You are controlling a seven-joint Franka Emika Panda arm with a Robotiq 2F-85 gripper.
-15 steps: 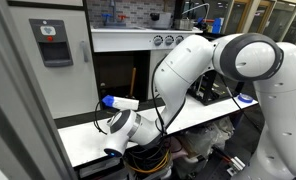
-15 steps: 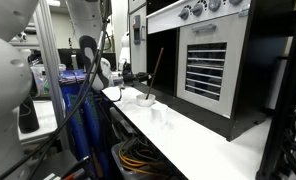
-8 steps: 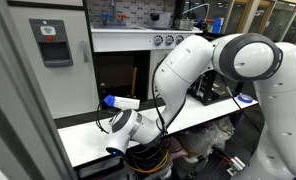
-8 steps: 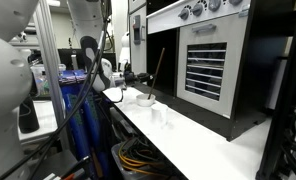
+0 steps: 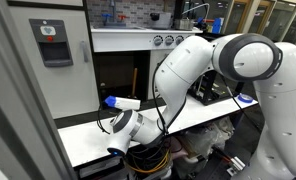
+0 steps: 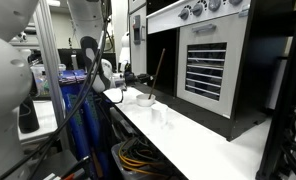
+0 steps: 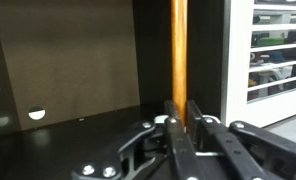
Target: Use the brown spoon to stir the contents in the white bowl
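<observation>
In an exterior view the spoon (image 5: 134,74) is seen only as a thin upright line before the dark opening, and the bowl is hidden by the arm (image 5: 193,70). In an exterior view the white bowl (image 6: 145,99) is found near the far end of the bench (image 6: 203,140). The tilted spoon is held over it by the gripper (image 6: 139,78), its lower end seemingly inside the rim. In the wrist view the handle is clamped between closed fingers (image 7: 173,128); no bowl is shown. The light bowl could be dragged toward the bench edge if its rim is pushed, and the thin handle could be twisted in the grip.
</observation>
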